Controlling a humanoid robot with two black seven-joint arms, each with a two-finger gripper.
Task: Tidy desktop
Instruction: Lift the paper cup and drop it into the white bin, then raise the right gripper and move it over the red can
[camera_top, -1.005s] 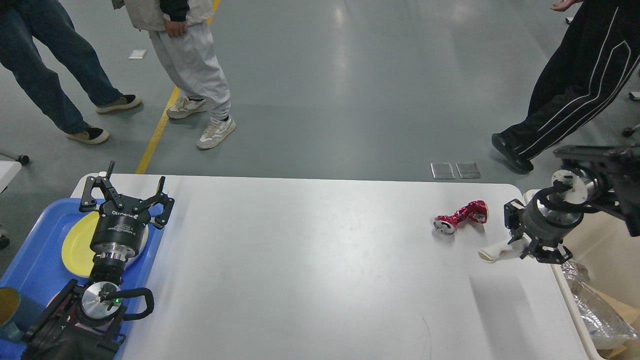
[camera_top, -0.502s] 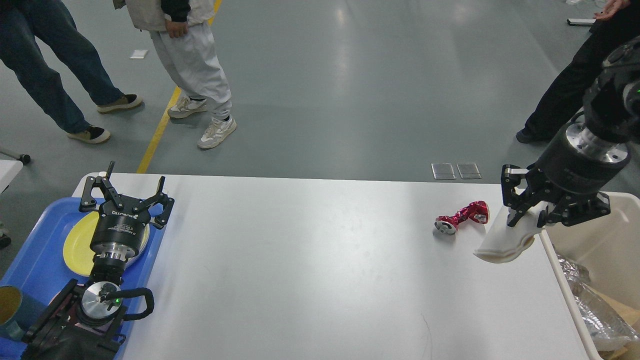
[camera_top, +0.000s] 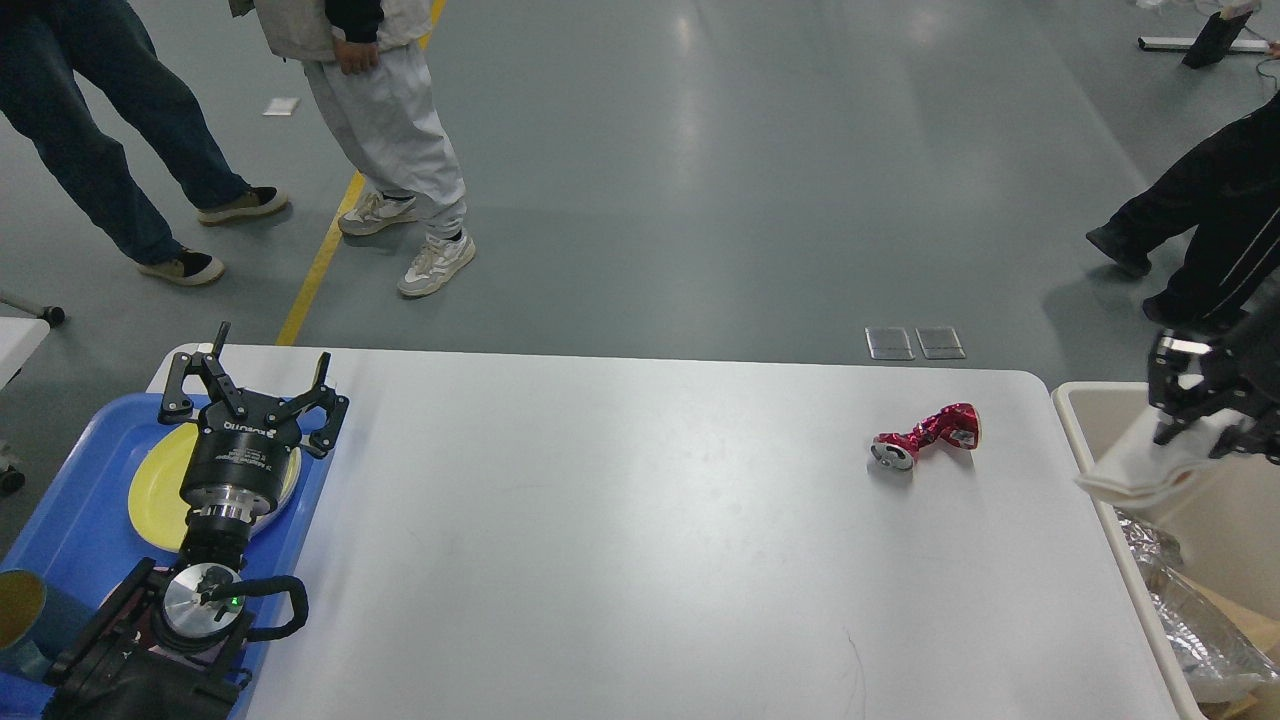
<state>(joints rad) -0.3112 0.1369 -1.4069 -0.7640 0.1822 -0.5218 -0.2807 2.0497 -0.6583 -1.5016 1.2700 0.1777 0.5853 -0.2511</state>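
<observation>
Table (camera_top: 620, 520): wide white top, mostly bare in the middle.
Crushed red can (camera_top: 925, 437): lay near the far right corner.
Left gripper (camera_top: 255, 385): fingers spread, over the blue tray (camera_top: 70, 520).
Right gripper (camera_top: 1195, 415): fingers gripped a white wad (camera_top: 1135, 472) above the beige bin (camera_top: 1085, 425), past the table's right edge.

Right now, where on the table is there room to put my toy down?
The table is bare from the blue tray on its left to the crushed red can near its right end. The tray is crowded with a yellow plate and cup.
</observation>
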